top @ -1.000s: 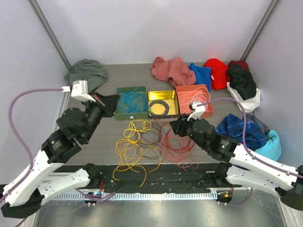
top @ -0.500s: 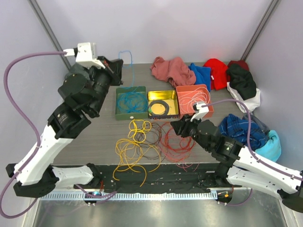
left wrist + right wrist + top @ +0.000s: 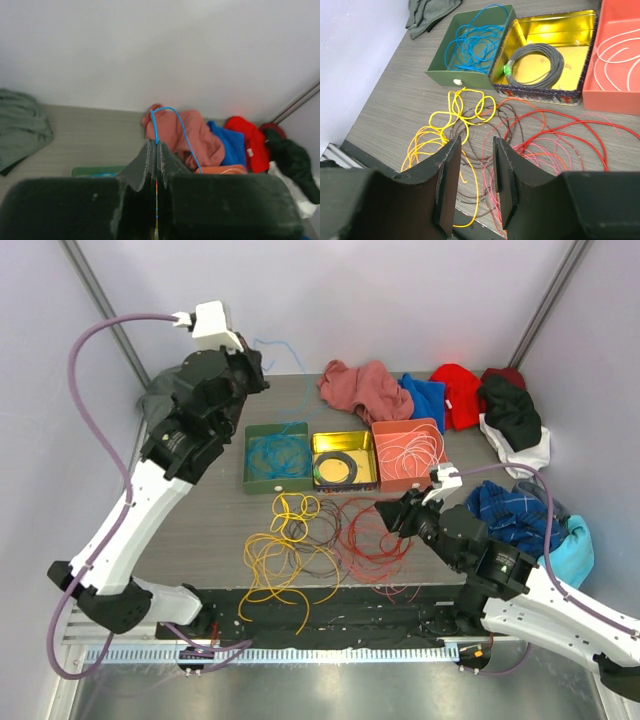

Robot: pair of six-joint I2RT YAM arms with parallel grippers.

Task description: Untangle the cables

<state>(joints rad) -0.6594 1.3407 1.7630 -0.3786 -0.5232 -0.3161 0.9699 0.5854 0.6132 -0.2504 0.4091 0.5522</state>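
Observation:
The cables lie in a tangle on the table's near half: yellow (image 3: 291, 508), orange (image 3: 265, 560), dark brown (image 3: 322, 556) and red (image 3: 372, 536) loops overlapping. More blue cable (image 3: 274, 454) fills the green tin (image 3: 249, 458). One blue strand (image 3: 169, 111) rises from it to my left gripper (image 3: 256, 364), which is held high above the table's back left and is shut on that strand (image 3: 156, 143). White cables (image 3: 412, 450) lie in the orange-red tin (image 3: 441, 472). My right gripper (image 3: 389, 514) hovers open over the red and brown loops (image 3: 476, 144), holding nothing.
A gold tin (image 3: 366, 440) between the other two holds a black coiled ring (image 3: 338, 466). Clothes are heaped along the back and right: grey-green (image 3: 163, 396), pink (image 3: 358, 386), blue, red (image 3: 458, 388), black (image 3: 510, 408), white and plaid (image 3: 505, 512).
My left arm has swung up and back from the green tin, drawing a blue strand up with it. My right gripper has drifted slightly to the right, still open.

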